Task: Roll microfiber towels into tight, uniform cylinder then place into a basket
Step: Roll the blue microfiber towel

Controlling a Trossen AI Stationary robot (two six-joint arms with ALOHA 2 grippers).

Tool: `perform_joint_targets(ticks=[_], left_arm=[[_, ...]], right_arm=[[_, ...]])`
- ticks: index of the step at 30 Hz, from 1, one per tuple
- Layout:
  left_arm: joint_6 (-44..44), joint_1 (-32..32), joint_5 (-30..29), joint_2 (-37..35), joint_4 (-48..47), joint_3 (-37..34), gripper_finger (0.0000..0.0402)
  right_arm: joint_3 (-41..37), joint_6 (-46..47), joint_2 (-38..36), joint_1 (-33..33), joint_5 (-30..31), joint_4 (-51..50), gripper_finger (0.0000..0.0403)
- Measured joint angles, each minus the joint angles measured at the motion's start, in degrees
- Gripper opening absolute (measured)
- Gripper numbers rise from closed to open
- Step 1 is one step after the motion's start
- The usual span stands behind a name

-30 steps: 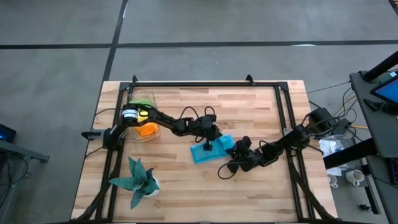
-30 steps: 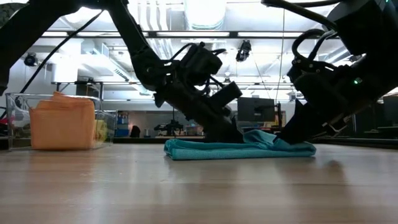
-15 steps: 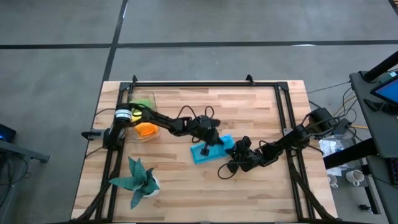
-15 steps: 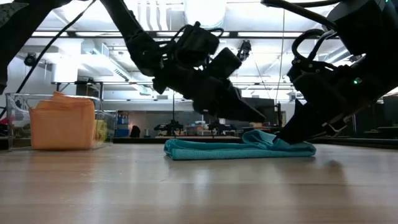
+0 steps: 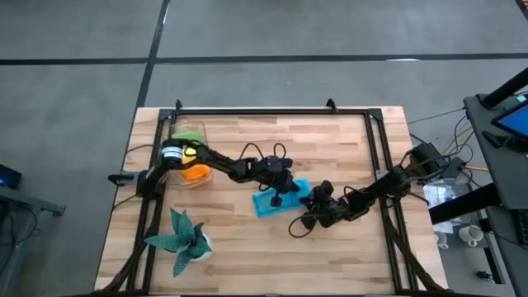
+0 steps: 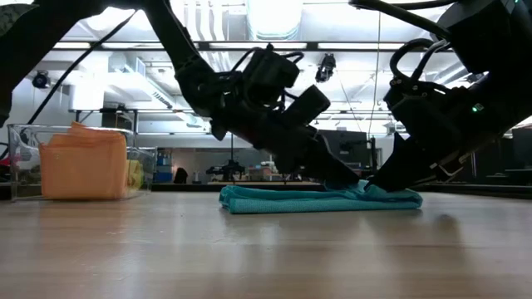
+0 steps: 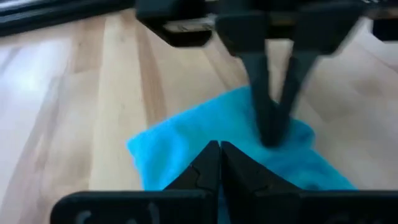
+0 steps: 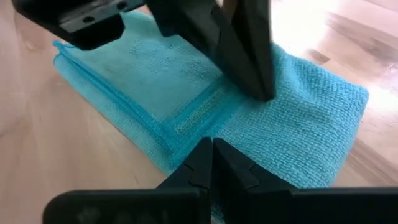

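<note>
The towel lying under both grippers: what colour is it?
The towel is bright blue, plain, folded flat; the right wrist view shows it best.

Overhead, table-level, two close wrist views

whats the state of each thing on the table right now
blue towel: folded flat, not rolled, pinned under both grippers
left gripper: jaws shut, tips down on the blue towel
right gripper: jaws shut, tips on the blue towel
basket: upright, holds the orange towel
potted plant: upright

An open lab hall: concrete floor [image 5: 330, 29], ceiling lights [image 6: 278, 17], distant workbenches [image 6: 241, 173].
</note>
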Motion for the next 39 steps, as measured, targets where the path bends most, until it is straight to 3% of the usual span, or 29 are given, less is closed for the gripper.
perform_joint_targets(ticks=[16, 23, 26, 30, 34, 39], left_arm=[[0.23, 1.18, -5.04, 0.97, -4.76, 0.19, 0.0], [0.18, 1.18, -5.08, 1.0, -4.9, -0.03, 0.0], [0.16, 1.18, -5.08, 1.0, -5.04, -0.05, 0.0], [0.14, 1.18, -5.08, 1.0, -5.33, -0.12, 0.0], [0.09, 1.18, -5.08, 1.01, -5.42, -0.13, 0.0], [-0.15, 1.18, -5.06, 1.04, -5.62, -0.23, 0.0]], right_arm=[[0.14, 2.15, -0.73, -0.14, 0.23, 0.55, 0.001], [0.24, 3.54, -12.37, -0.24, 1.51, -7.75, 0.0061], [0.31, 10.77, -19.01, -0.24, 2.89, -18.93, 0.0101], [-1.43, 28.55, -22.34, -0.08, 2.8, -29.85, 0.0157], [-4.22, 42.38, -20.66, 0.15, 0.93, -26.29, 0.0202], [-5.31, 50.48, -14.4, 0.13, -1.22, -18.13, 0.0225]])
